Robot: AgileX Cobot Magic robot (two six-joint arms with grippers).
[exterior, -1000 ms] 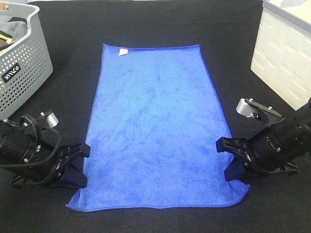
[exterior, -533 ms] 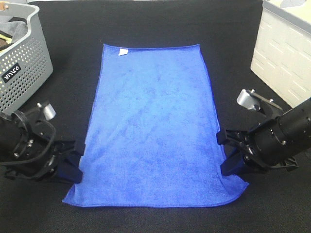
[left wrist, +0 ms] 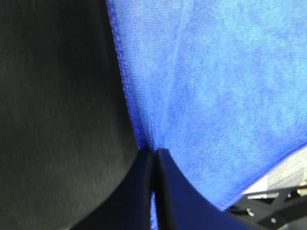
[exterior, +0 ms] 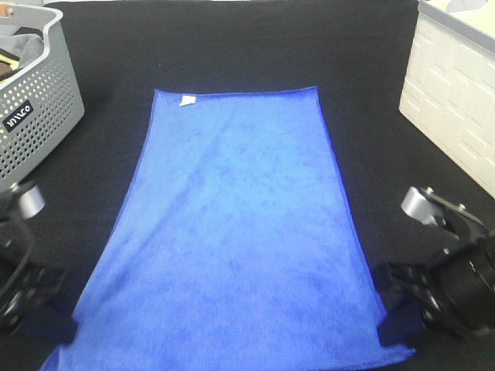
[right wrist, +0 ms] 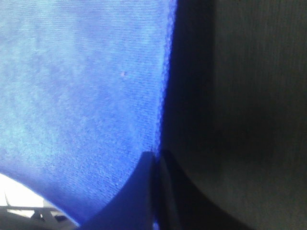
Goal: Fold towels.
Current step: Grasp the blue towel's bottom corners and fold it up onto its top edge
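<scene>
A blue towel with a small white tag at its far left corner lies lengthwise on the black table; its near end is lifted. My left gripper is shut on the towel's near left edge, with the cloth pinched between the closed fingers in the left wrist view. My right gripper is shut on the near right edge, and the right wrist view shows the same pinch on the hem.
A grey perforated basket with cloth in it stands at the far left. A white bin stands at the far right. The black table shows around the towel.
Both grippers have moved toward the near edge and up, raising the towel's near end. The far edge with the tag has slid a little toward me.
</scene>
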